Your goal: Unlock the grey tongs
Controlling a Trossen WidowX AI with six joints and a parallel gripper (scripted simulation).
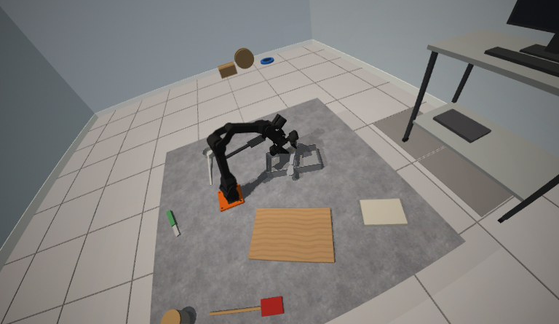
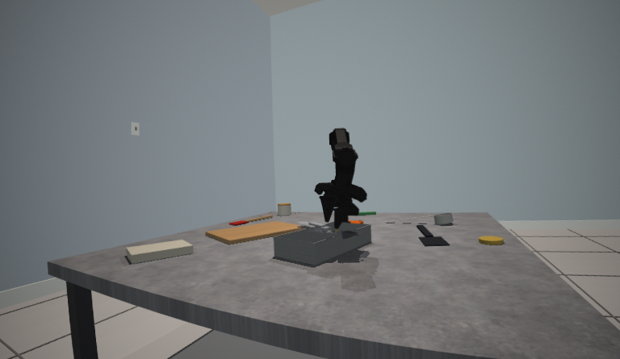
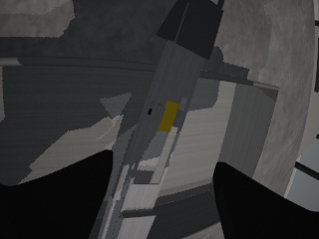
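Note:
The grey tongs [image 1: 290, 168] [image 2: 315, 226] [image 3: 145, 194] lie across the roasting tin [image 1: 309, 167] [image 2: 297, 249] [image 3: 249, 131]. In the wrist view they slant from a dark end at the top, past a yellow mark, to the bottom edge. My gripper [image 1: 290, 150] [image 2: 332, 223] [image 3: 163, 165] is partly open and points down at the tin. The tongs show between its two black fingers, with a gap on each side. How far the fingertips reach down beside them is not clear. The wooden board [image 1: 291, 238] [image 2: 253, 232] lies flat, nearer the top camera.
A cream block [image 1: 383, 212] [image 2: 160, 251] lies beyond one side of the board. A black turner [image 1: 255, 141] [image 2: 433, 240] lies beside the arm, near a white-handled utensil [image 1: 209, 170]. A green-handled tool [image 1: 171, 218], a red spatula [image 1: 271, 306] and a jar [image 2: 284, 209] are farther off.

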